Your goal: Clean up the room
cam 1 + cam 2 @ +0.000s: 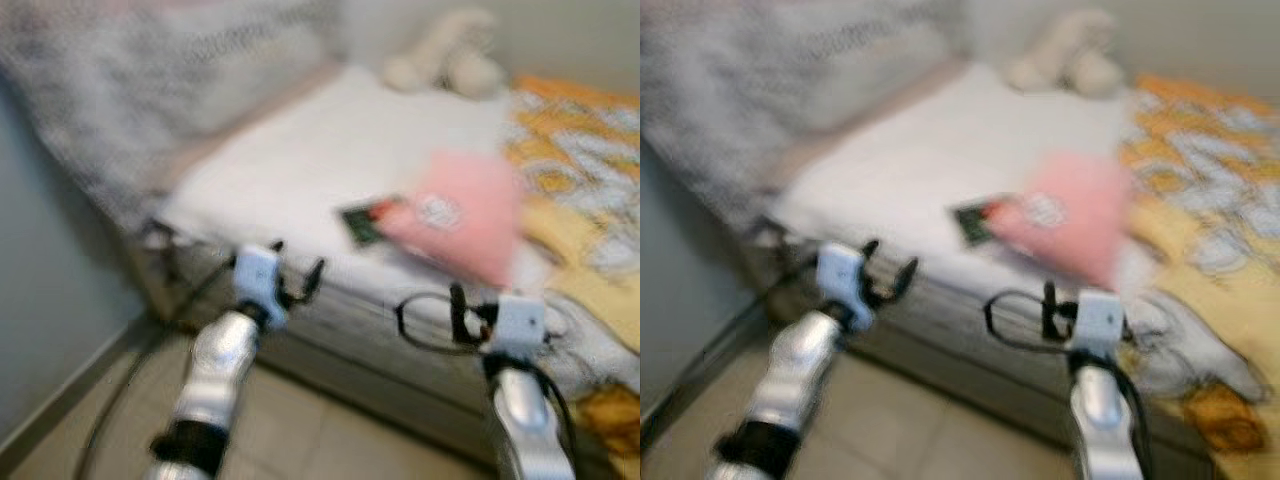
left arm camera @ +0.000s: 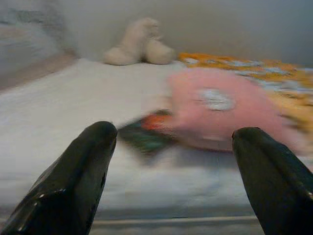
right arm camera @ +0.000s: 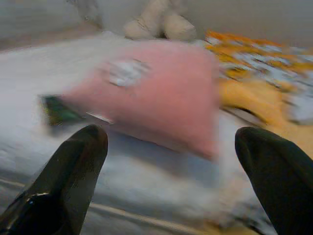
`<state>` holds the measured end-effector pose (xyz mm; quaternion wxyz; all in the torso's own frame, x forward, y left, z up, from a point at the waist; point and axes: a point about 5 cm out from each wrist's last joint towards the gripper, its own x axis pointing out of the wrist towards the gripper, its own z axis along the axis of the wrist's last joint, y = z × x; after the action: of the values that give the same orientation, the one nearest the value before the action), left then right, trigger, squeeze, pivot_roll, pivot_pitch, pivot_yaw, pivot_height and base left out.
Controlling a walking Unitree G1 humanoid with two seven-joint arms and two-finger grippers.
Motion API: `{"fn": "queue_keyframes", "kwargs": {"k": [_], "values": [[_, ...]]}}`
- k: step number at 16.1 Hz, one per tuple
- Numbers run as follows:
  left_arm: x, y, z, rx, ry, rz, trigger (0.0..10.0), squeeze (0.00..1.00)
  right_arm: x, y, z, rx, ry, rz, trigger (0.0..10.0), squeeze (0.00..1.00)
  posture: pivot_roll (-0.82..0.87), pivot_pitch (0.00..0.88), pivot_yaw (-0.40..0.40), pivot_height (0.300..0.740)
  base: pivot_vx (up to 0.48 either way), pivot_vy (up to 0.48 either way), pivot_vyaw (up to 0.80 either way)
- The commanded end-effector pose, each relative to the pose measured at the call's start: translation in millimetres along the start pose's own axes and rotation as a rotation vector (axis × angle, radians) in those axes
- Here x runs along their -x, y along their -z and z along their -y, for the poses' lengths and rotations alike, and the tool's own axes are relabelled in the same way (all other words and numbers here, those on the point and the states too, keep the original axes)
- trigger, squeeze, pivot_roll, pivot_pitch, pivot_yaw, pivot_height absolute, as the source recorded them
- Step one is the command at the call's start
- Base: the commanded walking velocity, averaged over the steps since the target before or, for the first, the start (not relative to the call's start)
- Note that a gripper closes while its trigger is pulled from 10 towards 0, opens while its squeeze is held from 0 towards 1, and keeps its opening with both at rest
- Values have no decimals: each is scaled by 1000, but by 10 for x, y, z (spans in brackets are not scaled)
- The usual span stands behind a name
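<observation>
Both claws, left claw (image 2: 171, 161) and right claw (image 3: 171, 161), spread apart, empty, near bed edge (image 1: 330, 300); pink pillow (image 1: 465, 215) label blurred, unreadable.

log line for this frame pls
phase: nearing bed | left tool: open, empty, short of bed edge | right tool: open, empty, facing pink pillow | view: blurred

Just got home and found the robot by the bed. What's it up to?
The robot stands at the edge of the white-sheeted bed, both arms raised toward it. The left claw and right claw are open and hold nothing. On the bed lie a flat pink cushion, a small dark green packet beside it, and a cream plush toy by the wall. The views are blurred.
</observation>
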<state>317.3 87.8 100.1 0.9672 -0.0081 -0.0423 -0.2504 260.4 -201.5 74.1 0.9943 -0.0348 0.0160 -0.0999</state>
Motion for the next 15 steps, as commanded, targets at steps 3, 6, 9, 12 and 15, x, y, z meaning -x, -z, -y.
{"fn": "queue_keyframes", "kwargs": {"k": [3,6,9,12,15], "values": [[-22,-97,-175,-1,-48,22,10000,0,-71,-147,-118,10,-42,65,10000,0,71,0,31,740,134,-86,0],[-36,-89,-179,19,-64,20,10000,0,-105,-165,-136,4,-44,67,10000,0,69,0,31,740,423,-80,0],[-63,-104,-180,42,-80,32,10000,0,-106,-156,-154,5,-49,65,10000,0,70,0,29,740,464,0,0],[-94,-117,-221,70,-101,33,10000,0,-113,-156,-167,3,-51,63,10000,0,68,0,27,740,480,0,0],[-100,-85,-271,77,-104,12,10000,0,-102,-136,-163,5,-44,58,10000,0,65,0,27,740,480,0,0]]}}
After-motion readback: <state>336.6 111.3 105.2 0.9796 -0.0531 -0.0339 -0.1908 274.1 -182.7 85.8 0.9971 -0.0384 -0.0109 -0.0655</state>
